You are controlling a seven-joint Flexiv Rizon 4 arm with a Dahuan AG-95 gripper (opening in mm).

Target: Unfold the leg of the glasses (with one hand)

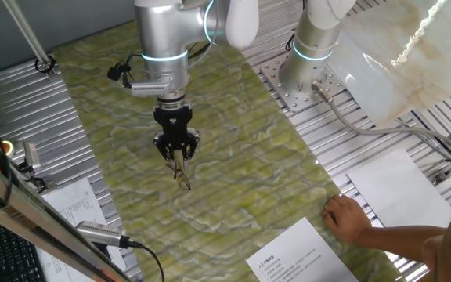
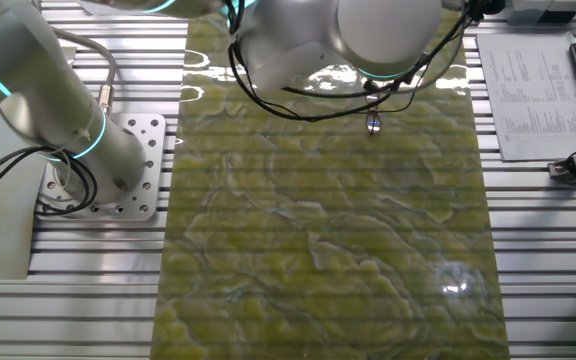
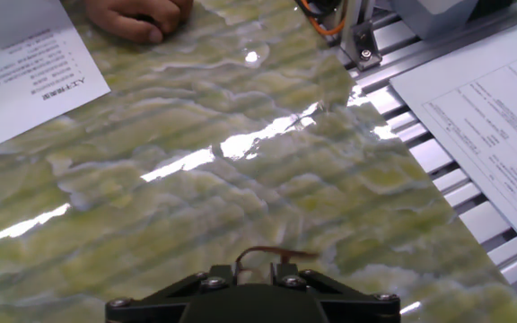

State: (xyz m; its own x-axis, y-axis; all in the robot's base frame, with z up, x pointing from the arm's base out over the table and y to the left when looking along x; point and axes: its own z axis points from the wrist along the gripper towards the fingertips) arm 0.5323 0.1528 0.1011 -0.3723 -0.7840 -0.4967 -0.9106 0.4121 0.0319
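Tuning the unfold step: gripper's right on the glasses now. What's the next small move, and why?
Probably a short, slow swing of the gripper to hinge the leg outward. The fixed view shows its fingers closed around the top of the glasses, which hang below them, low over the green mat. In the hand view only a thin brown wire peeks out, so confirm the grip first.

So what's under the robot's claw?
The glasses hang from the claw over the green mat. Whether they touch the mat can't be seen.

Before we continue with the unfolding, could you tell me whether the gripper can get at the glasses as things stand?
Probably yes: the gripper sits right over the glasses, apparently already pinching them, with nothing between.
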